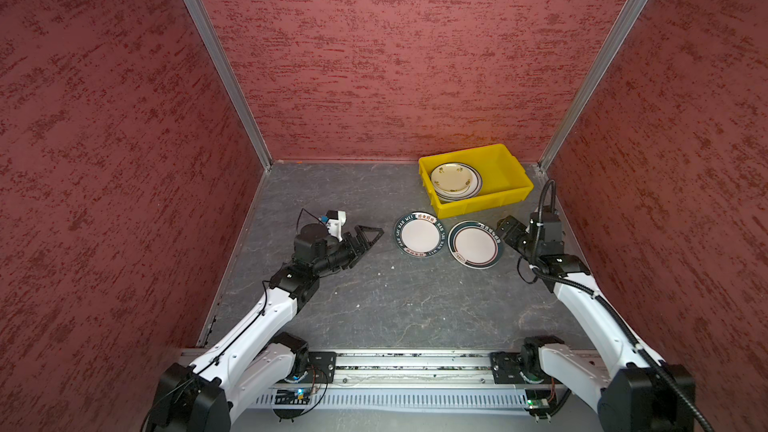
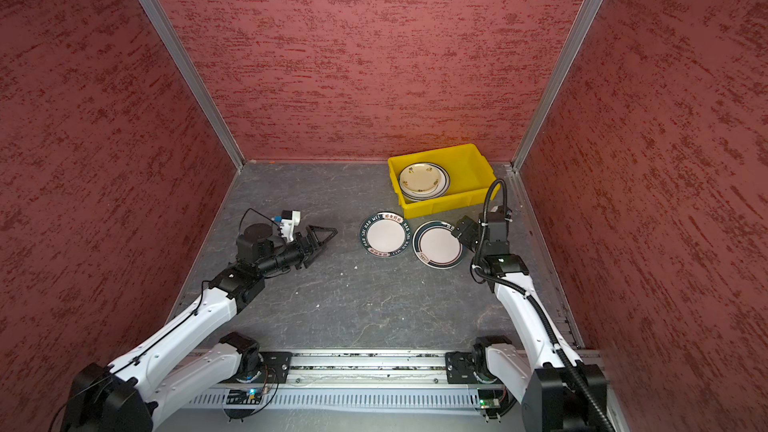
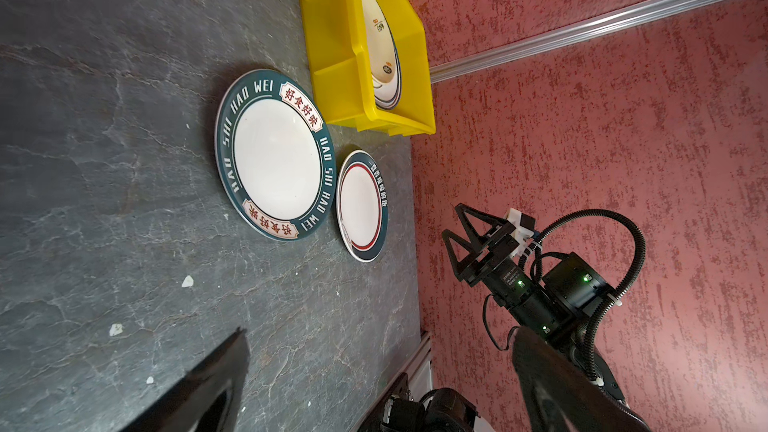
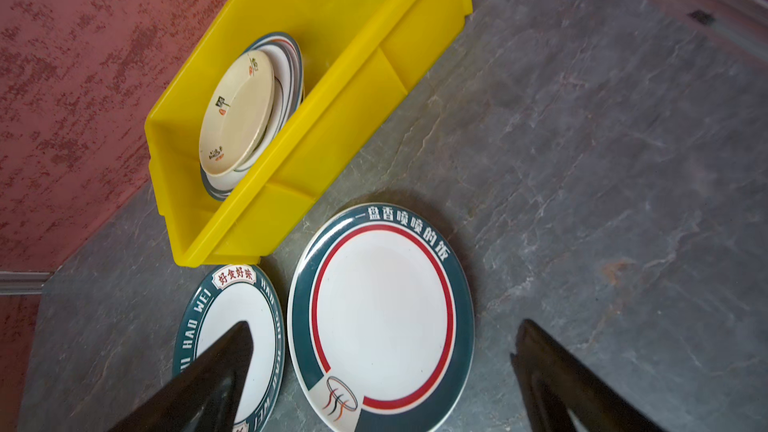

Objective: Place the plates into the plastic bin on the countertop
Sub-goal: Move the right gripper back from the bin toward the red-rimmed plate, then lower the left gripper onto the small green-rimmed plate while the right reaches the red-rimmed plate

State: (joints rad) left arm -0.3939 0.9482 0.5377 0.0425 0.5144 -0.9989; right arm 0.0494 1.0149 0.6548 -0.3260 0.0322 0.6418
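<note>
A stack of plates sat in the bin. The lettered plate and red-ringed plate lay outside it. The left gripper and right gripper gaped empty.

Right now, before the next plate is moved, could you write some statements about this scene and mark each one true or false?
1. Two plates, the lettered plate and the red-ringed plate, lie on the countertop outside the plastic bin. True.
2. The plastic bin is empty. False: stacked plates lie in it.
3. The right tool grips the red-ringed plate. False: it is open, holding nothing.
4. The left tool is open. True.
</note>
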